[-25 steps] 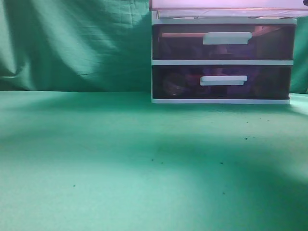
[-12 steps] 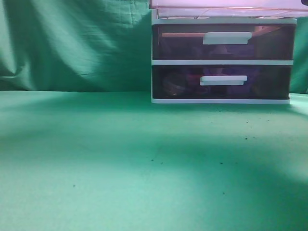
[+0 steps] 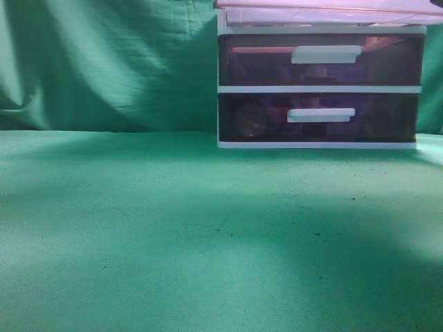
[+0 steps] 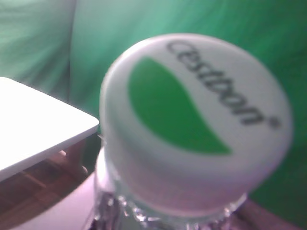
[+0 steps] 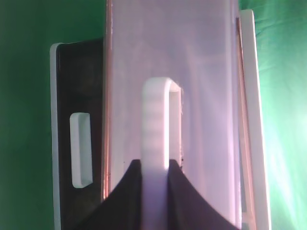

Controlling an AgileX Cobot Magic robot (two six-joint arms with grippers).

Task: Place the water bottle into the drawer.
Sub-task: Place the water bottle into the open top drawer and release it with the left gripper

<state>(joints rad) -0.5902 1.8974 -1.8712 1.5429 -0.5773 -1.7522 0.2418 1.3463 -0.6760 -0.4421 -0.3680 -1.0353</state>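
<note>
Covering bench (image 3: 173, 235): green cloth, dotted with dark specks, shadow bands across it; same green fabric hangs creased as backdrop (image 3: 104, 62). White-framed unit (image 3: 320, 88) stands at bench rear, two dark drawers (image 3: 387, 62) shut. Right gripper (image 5: 156, 175) clamped on white handle (image 5: 156, 124) of top drawer (image 5: 201, 96), which juts out past dark tiers below gripper. Left gripper out of frame, state cannot tell; bottle (image 4: 192, 120) cap fills left wrist view, unit's white top (image 4: 33, 124) beside it.

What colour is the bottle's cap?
White cap with a green leaf-like shape and dark lettering, clearest in the left wrist view.
</note>
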